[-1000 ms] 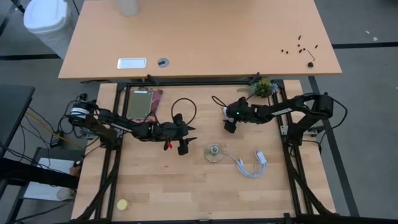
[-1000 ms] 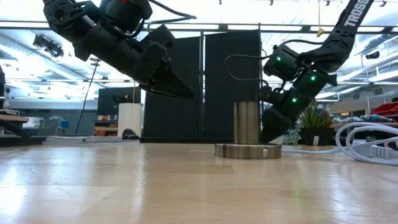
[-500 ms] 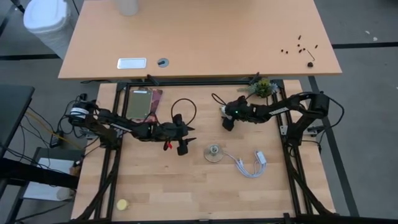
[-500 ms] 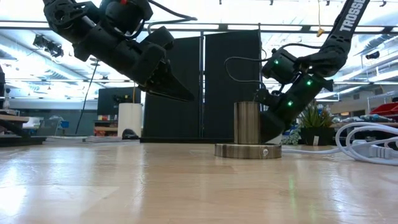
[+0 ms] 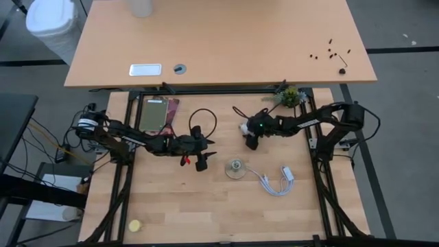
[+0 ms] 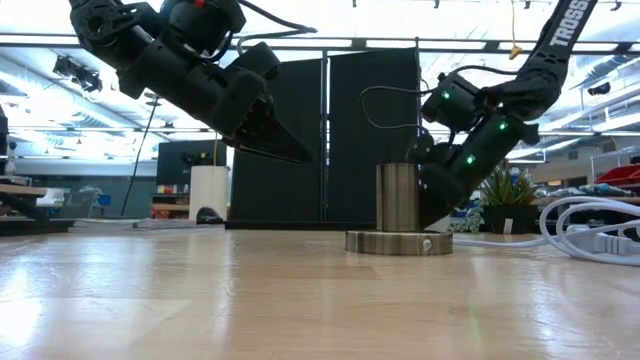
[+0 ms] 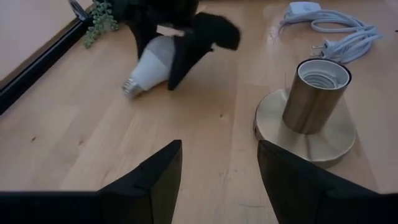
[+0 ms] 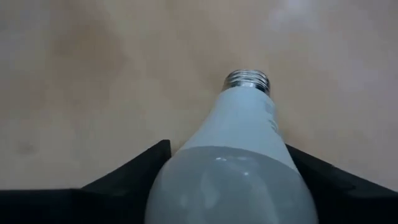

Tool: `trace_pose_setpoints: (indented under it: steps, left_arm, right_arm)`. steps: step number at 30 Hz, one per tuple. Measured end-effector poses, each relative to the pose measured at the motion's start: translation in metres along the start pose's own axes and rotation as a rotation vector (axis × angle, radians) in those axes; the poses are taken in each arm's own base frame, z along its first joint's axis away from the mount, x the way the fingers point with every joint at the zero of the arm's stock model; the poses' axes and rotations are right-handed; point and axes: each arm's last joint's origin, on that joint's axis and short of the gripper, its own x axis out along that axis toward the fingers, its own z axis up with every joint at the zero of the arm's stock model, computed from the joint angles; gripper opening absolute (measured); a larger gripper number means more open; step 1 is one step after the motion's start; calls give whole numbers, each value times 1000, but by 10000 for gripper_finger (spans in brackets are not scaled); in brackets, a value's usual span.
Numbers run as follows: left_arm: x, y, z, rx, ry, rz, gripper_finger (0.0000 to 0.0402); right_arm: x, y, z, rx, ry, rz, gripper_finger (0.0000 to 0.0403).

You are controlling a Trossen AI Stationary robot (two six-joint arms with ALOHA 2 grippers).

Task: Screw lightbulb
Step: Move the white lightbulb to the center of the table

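The white lightbulb (image 7: 152, 62) lies on its side on the wooden table, its grey screw base (image 7: 129, 87) pointing away from my right gripper (image 5: 248, 130). That gripper is closing around the bulb's round end (image 8: 242, 168). The brass socket (image 7: 314, 93) stands upright on its round base (image 5: 235, 167) at the table's middle. My left gripper (image 7: 217, 162) hovers open above the table, just left of the socket, with nothing between its fingers. My right gripper has the lightbulb's wide glass end (image 8: 186, 162) between its two fingers, one on each side. The fingers (image 7: 186, 56) slant down from the table's right and lie along the bulb. The bulb rests on the table, its screw base (image 8: 247, 78) beyond the fingertips.
A white cable with plug (image 5: 274, 182) lies right of the socket. A phone-like slab (image 5: 154, 113) lies at the far left, a small plant (image 5: 291, 96) at the far right, and a yellow disc (image 5: 135, 225) near the front left corner.
My right gripper has shifted slightly toward the table's left over the lightbulb and turned its wrist. The bulb's white end now shows beside it in the high view.
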Motion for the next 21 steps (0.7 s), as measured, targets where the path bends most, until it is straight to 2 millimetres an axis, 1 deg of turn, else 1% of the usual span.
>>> trace_pose_setpoints:
  steps: [3,5,8,10,12,16,19,21]
  left_arm:
    - [0,0,-1,4,14,-9,213]
    - [0,0,-4,14,40,-10,213]
    - [1,-1,-5,44,50,-28,213]
    - [1,-1,-5,82,42,-30,213]
    - [4,-2,-5,126,26,-32,213]
    - [13,-4,-9,182,-2,-37,213]
    - [21,-6,-16,231,7,-27,214]
    - [25,-6,-22,243,28,19,214]
  right_arm:
    - [-7,11,3,4,-17,87,300]
    - [-13,20,7,-9,-45,144,309]
    - [-23,32,11,-39,-76,202,307]
    - [-29,38,17,-53,-92,223,302]
    - [-33,43,24,-62,-78,230,296]
    - [-35,47,34,-66,3,218,285]
    - [-38,46,41,-52,36,159,278]
    - [-39,43,46,-38,29,114,274]
